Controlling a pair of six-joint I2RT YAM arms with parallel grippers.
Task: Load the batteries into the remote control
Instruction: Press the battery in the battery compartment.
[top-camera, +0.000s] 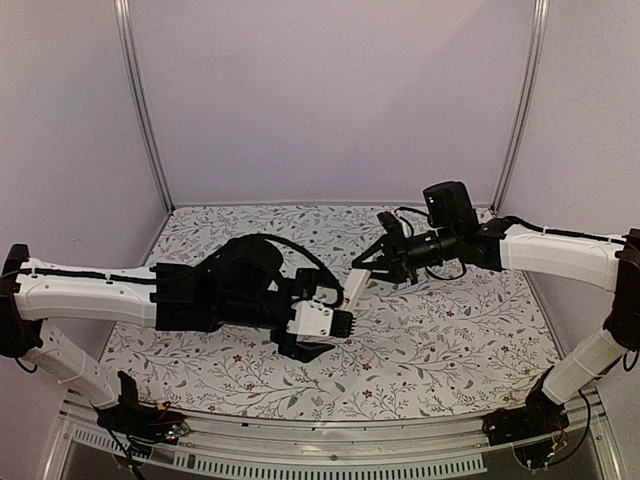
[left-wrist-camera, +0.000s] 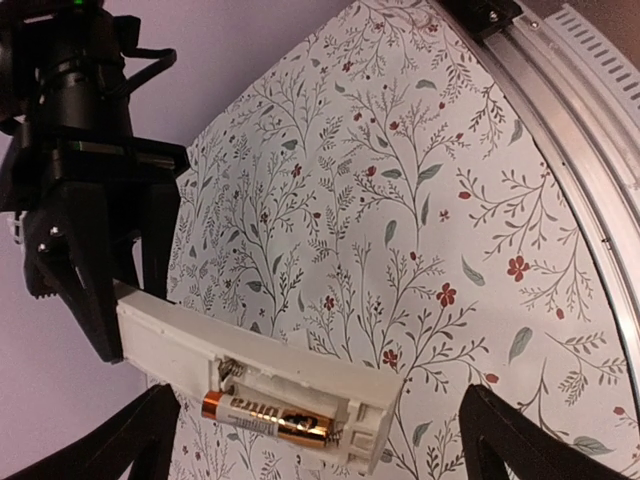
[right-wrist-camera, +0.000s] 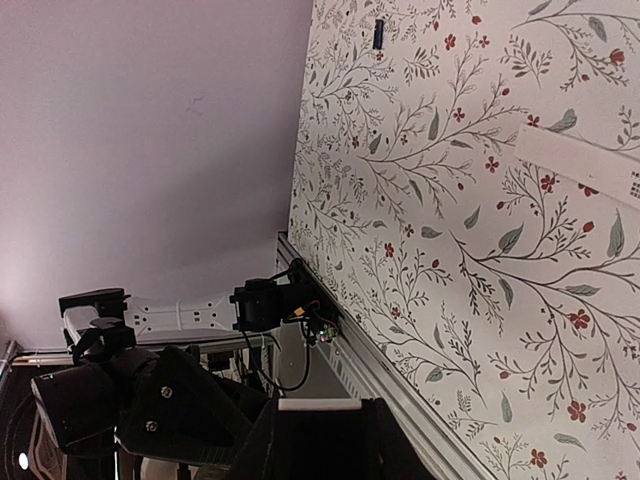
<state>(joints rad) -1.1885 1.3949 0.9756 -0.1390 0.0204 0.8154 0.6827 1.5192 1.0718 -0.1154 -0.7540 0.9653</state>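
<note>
Right gripper (top-camera: 368, 262) clamps remote control (left-wrist-camera: 250, 365), lower-left frame; one battery (left-wrist-camera: 265, 418) seated. Left gripper (top-camera: 335, 336) spread, empty. Next: fetch second battery (right-wrist-camera: 379, 34), likely the dark speck top-centre.

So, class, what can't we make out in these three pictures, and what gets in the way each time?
- Top view: the remote control is too small to show its battery bay.
- Left wrist view: the right claw covers the remote's far end; the battery print is unreadable.
- Right wrist view: a dark speck is too small to identify; the white flat piece is cut off by the right edge.
</note>
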